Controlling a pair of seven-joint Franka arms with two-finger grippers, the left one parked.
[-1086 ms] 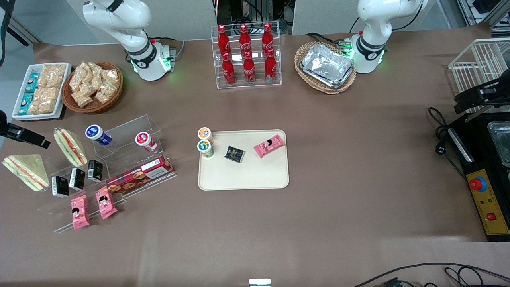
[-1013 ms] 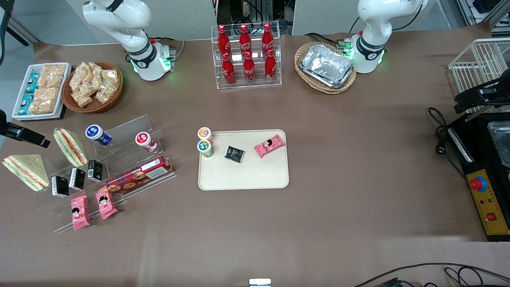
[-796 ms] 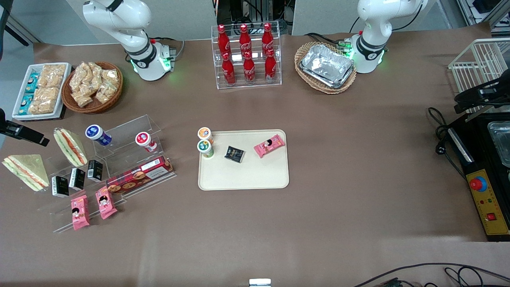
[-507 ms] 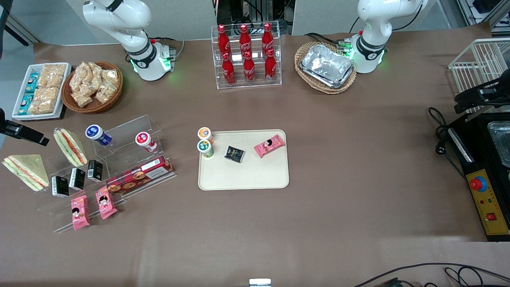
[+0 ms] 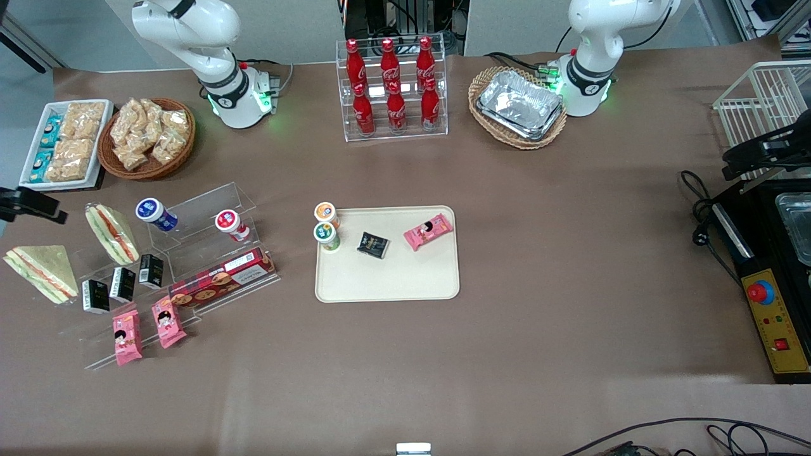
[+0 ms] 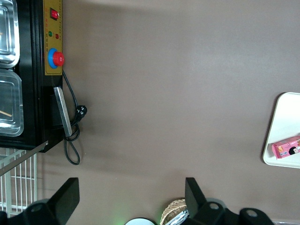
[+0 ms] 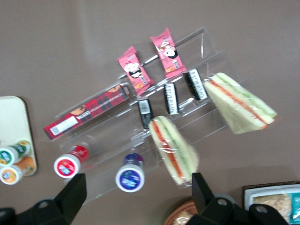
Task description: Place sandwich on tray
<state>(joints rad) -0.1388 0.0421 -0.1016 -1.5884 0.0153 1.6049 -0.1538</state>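
Your sandwich [image 5: 39, 273] lies on the clear stepped rack [image 5: 190, 253] at the working arm's end of the surface [image 5: 570, 253], beside the orange-striped wedge [image 5: 113, 233] and well apart from the tray [image 5: 388, 278]. The claw [image 7: 136, 187] hangs above that rack, its two fingers [image 7: 70, 197] spread apart, holding nothing
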